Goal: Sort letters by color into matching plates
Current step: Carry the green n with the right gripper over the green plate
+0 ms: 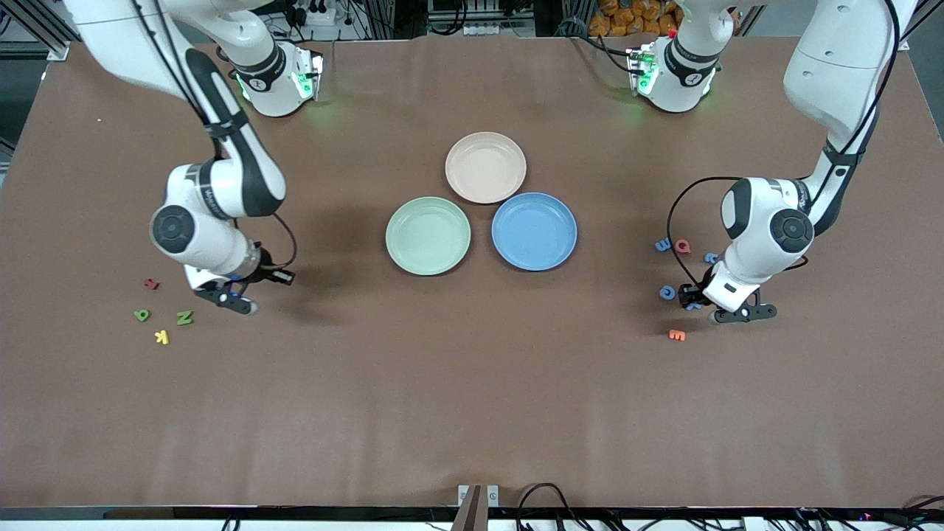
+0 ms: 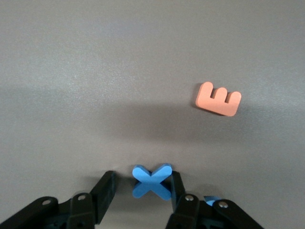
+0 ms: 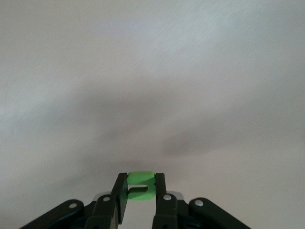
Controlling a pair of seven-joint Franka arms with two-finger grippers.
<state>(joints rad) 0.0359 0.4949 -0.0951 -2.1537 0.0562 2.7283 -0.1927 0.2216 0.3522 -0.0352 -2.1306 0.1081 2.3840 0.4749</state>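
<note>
Low in the front view, toward the left arm's end of the table, my left pincer [image 1: 737, 315] is down at the table among the scattered letters. My left wrist view shows why: a blue X [image 2: 151, 181] lies flat on the table right between my two fingers. One finger touches an arm of the X, and a thin dark gap separates the other from it. So this pincer is apart, around the letter but not clamped on it. The X has no long side to line up with, and my fingers meet it across its crossed arms. I judge that the grip depends on closing that gap squarely, so the piece doesn't twist out. An orange E [image 2: 218, 98] lies near the X but clear of my fingers, so it shouldn't be caught.

From there the blue plate [image 1: 495, 232] is in the middle of the frame, higher up than my pincer, so the carry runs inward toward the centre. It is the nearest of the three plates to my left arm.

My right pincer [image 1: 234, 301] hangs over the table toward the right arm's end, clamped on a small green letter [image 3: 141, 185] that it holds off the table. The green plate [image 1: 389, 236] is beside the blue one, on the side toward my right arm. A beige plate [image 1: 448, 168] above them in the frame takes no part.
</note>
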